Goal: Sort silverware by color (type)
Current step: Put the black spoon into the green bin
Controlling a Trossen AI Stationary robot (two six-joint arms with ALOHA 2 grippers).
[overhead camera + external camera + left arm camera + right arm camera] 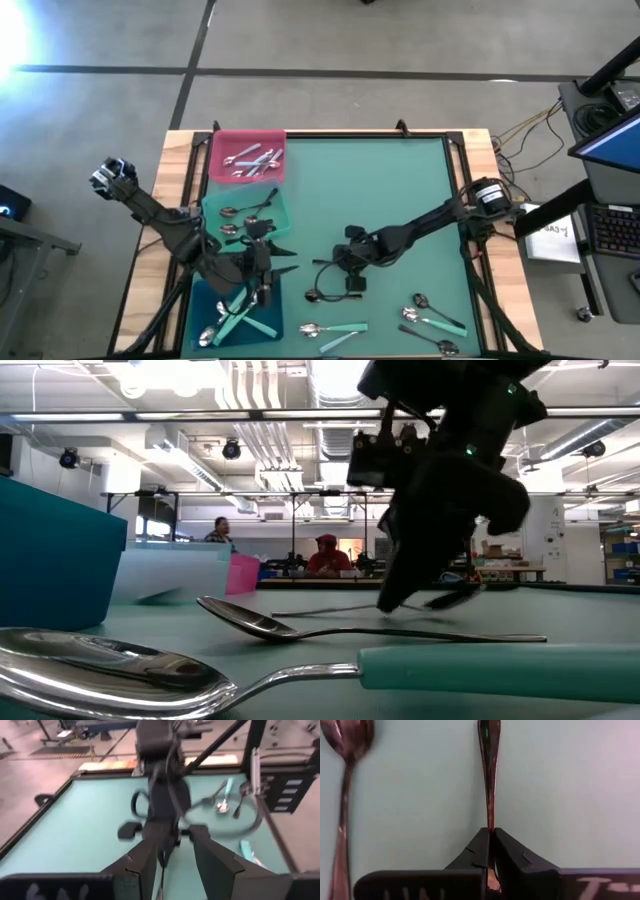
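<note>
High view, from the left: the green tray (pixel 283 222) holds dark-handled spoons, with the pink tray (pixel 222 145) just beyond it and the blue tray (pixel 200 300) just in front of it; the left gripper (pixel 262 262) hangs over the green tray's front edge; its fingers (pixel 142 865) stand apart, and a thin dark sliver shows between them, though I cannot tell what it is or whether it is gripped.

To the right of the green tray, on the open mat (pixel 400 180), the right gripper (pixel 491 832) is down at the surface with its fingers pinched tight on the thin handle of a spoon (pixel 490 775); the spoon appears to lie flat on the mat, its length running straight out from the fingertips; a second spoon (pixel 345 780) lies just beside it, not touched.

Farther right of the green tray, the loose spoons (pixel 430 305) wait near the mat's front corner, apart from either arm.

The step in hand looks like a pick: the grasp is made, the lift not yet; the next move calls for raising the spoon clear without dragging its neighbour, reading its handle colour, then carrying it left to the matching tray; a grip this close to the bowl may let the spoon swing or slip.
</note>
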